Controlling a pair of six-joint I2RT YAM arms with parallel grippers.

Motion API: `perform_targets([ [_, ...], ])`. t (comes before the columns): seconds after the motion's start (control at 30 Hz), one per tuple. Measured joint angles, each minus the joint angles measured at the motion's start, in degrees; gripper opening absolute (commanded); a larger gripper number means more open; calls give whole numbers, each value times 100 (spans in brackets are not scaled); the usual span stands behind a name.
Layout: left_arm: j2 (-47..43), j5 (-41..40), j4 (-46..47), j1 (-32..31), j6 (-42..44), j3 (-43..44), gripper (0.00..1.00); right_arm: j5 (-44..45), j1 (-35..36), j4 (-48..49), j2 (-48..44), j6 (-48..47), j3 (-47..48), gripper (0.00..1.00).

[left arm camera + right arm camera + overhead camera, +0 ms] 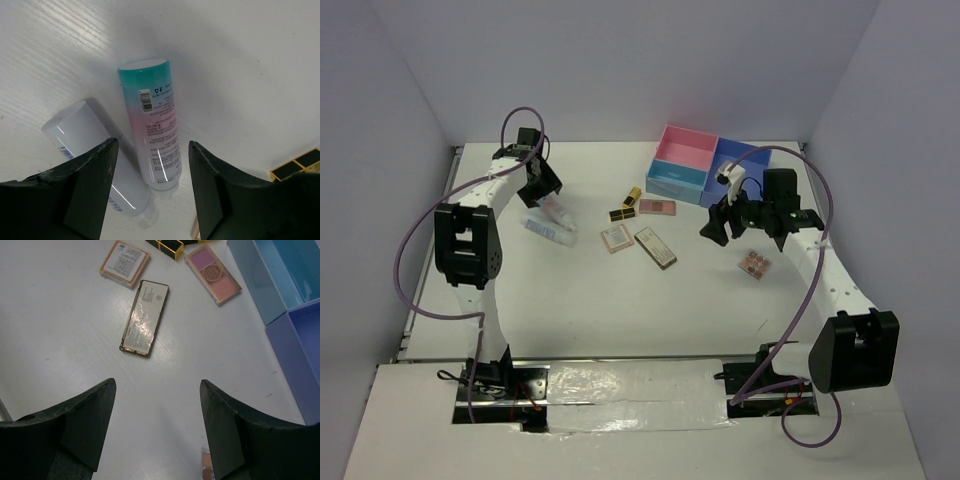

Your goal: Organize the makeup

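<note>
Two white tubes lie side by side on the table. One has a teal end and pink middle [155, 125] [552, 208], the other is plain white [95, 150] [548, 232]. My left gripper [152, 150] [540, 192] hangs open just above them, and the teal tube's cap end lies between the fingers, untouched. My right gripper [157, 387] [723, 226] is open over bare table with nothing in it. Ahead of it lie a long palette [144, 317] [655, 248], a square palette [125, 262] [617, 238], a pink palette [212, 274] [657, 207] and black-and-gold lipsticks [167, 246] [623, 214].
The pink-and-blue compartment box [670, 180] [260, 285] stands at the back right, just behind my right gripper. A brown-dotted palette [754, 265] [206, 465] lies under the right arm. Walls close the table at the back and both sides.
</note>
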Motion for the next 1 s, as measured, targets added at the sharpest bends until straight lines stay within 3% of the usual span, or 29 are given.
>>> perform_targets([
  [0.6,1158,-4,-85,0,33,798,58,-31,-140,42,278,0,31,76],
  [0.7,1169,63,-66,0,37,807,52,-31,-151,42,308,-2,61,76],
  [0.93,1255,271,13,11,33,903,23,-33,-208,46,330,0,160,76],
  [1.0,1272,374,87,11,31,914,19,-39,-240,48,330,0,164,76],
])
